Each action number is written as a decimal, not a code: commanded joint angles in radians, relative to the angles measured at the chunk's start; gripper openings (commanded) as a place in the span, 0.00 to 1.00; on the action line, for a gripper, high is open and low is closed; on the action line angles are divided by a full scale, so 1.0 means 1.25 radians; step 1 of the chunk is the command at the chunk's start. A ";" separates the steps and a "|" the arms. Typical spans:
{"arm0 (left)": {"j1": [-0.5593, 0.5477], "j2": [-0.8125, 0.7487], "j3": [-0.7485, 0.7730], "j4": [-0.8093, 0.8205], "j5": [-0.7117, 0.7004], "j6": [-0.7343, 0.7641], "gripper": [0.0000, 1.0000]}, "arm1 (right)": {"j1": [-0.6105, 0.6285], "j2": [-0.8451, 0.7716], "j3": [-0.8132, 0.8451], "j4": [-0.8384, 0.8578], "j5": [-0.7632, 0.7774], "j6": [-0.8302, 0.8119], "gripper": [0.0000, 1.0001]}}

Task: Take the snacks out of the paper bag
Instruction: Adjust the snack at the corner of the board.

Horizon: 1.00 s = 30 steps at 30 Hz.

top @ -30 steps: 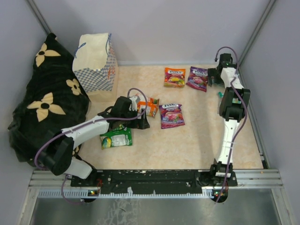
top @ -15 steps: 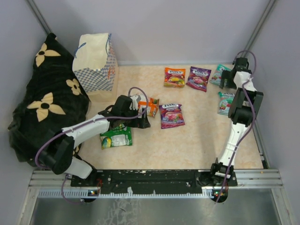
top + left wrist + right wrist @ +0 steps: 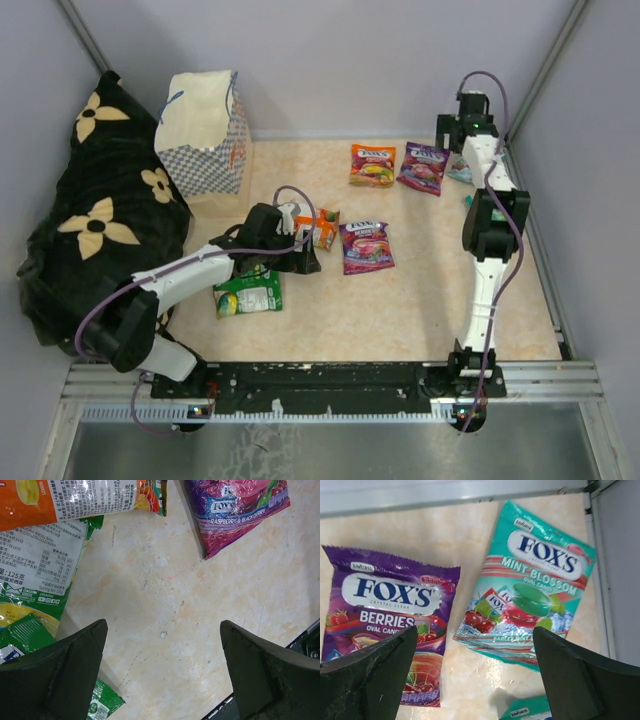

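Observation:
The checkered paper bag point(image 3: 205, 130) stands upright at the far left. Snacks lie on the table: an orange pouch point(image 3: 372, 165), a purple one point(image 3: 421, 167), another purple one point(image 3: 365, 246), a green one point(image 3: 247, 294) and a teal one point(image 3: 461, 171) partly under the right arm. My left gripper point(image 3: 300, 256) hovers open over bare table point(image 3: 162, 665), between the green pouch point(image 3: 30, 590), an orange pouch point(image 3: 50, 500) and the purple pouch point(image 3: 240, 510). My right gripper point(image 3: 452, 140) is open and empty point(image 3: 475, 670) above the purple pouch point(image 3: 390, 615) and the teal pouch point(image 3: 535, 590).
A black cloth with cream flowers point(image 3: 95, 220) is heaped along the left side beside the bag. A second teal pouch point(image 3: 530, 710) lies near the right wall. Grey walls close in the back and both sides.
The right arm swung out toward the right wall, then back to the far edge over the purple and teal pouches. The left arm has stayed still.

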 commanded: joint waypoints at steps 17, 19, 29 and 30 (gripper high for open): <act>-0.002 0.001 -0.012 0.006 -0.007 -0.005 1.00 | 0.002 0.058 -0.047 0.007 0.134 -0.110 0.99; -0.002 -0.002 -0.014 0.005 -0.007 -0.004 1.00 | -0.001 0.055 -0.058 0.007 0.136 -0.112 0.99; -0.002 -0.006 -0.022 0.008 -0.005 -0.003 1.00 | -0.038 -0.004 -0.123 0.005 0.154 -0.109 0.99; -0.002 -0.006 -0.021 0.009 -0.004 -0.003 1.00 | -0.043 -0.009 -0.126 0.003 0.155 -0.107 0.99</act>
